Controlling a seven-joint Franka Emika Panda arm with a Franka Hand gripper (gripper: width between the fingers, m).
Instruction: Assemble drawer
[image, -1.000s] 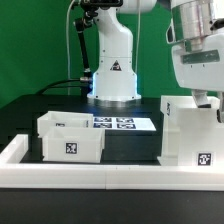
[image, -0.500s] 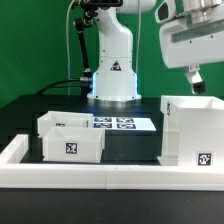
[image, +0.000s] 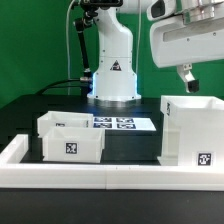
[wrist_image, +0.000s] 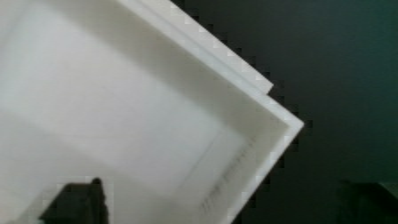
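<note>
The drawer's tall white casing (image: 190, 132) stands at the exterior view's right, with a square tag low on its front. Two shallow white trays (image: 70, 137) sit together at the exterior view's left, the front one showing a tag. My gripper (image: 191, 82) hangs open and empty above the casing's top rim, clear of it. In the wrist view the casing (wrist_image: 143, 120) fills most of the picture from above, with my gripper (wrist_image: 222, 205) over its corner and a dark fingertip (wrist_image: 75, 200) at either side.
The marker board (image: 115, 123) lies flat behind the trays, in front of the robot base (image: 113, 75). A long low white border rail (image: 100, 176) runs along the front and up the exterior view's left side. The table surface is black.
My gripper has risen from the casing's top rim. The casing and trays have not moved.
</note>
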